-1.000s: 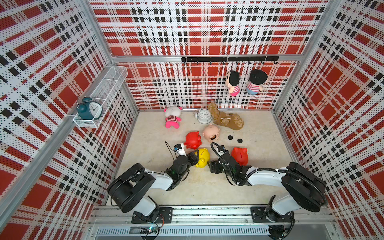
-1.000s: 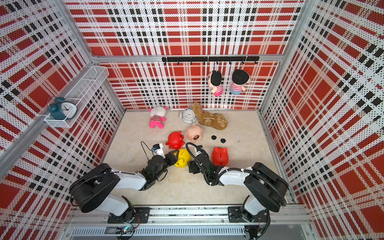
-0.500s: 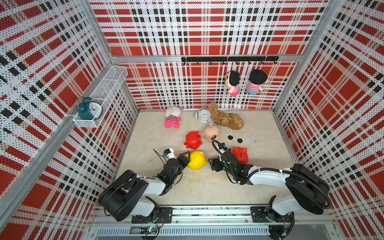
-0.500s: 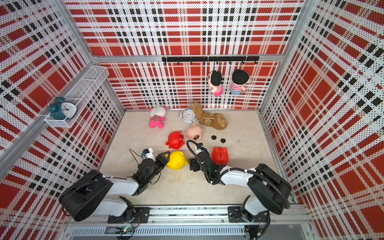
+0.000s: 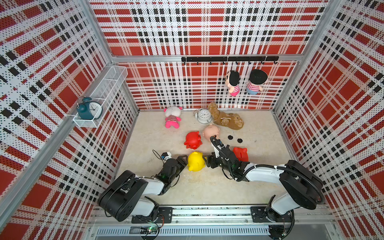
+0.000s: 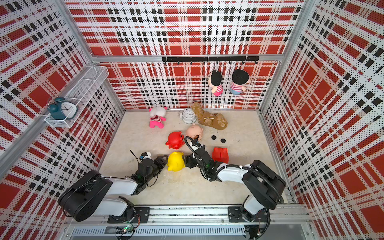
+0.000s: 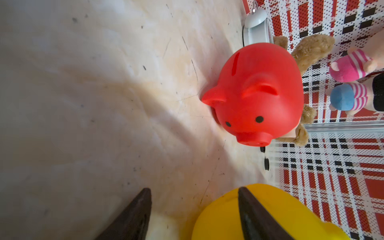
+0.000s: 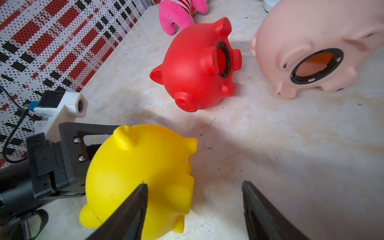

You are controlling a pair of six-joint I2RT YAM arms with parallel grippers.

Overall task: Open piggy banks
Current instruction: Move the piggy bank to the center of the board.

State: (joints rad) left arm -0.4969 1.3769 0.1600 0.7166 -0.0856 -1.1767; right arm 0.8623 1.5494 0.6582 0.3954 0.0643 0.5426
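While the yellow piggy bank [image 5: 196, 164] sits between them, left tool [image 7: 192, 188] and right tool [image 8: 194, 182] gape — jaws apart.

Left arm [image 5: 151, 185] low, left fingers [image 7: 133, 218] apart; right arm [image 5: 264, 173] low, right fingers [image 8: 261, 218] apart.

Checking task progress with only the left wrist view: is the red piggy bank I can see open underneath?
Observer: Yes. The right wrist view shows the red piggy bank on its side, belly hole unplugged.
Reviewer: Any others open?
Observer: The pale pink piggy bank also shows an open belly hole.
Reviewer: Is there a fourth?
Observer: In both top views a second red piggy bank stands upright, coin slot up.
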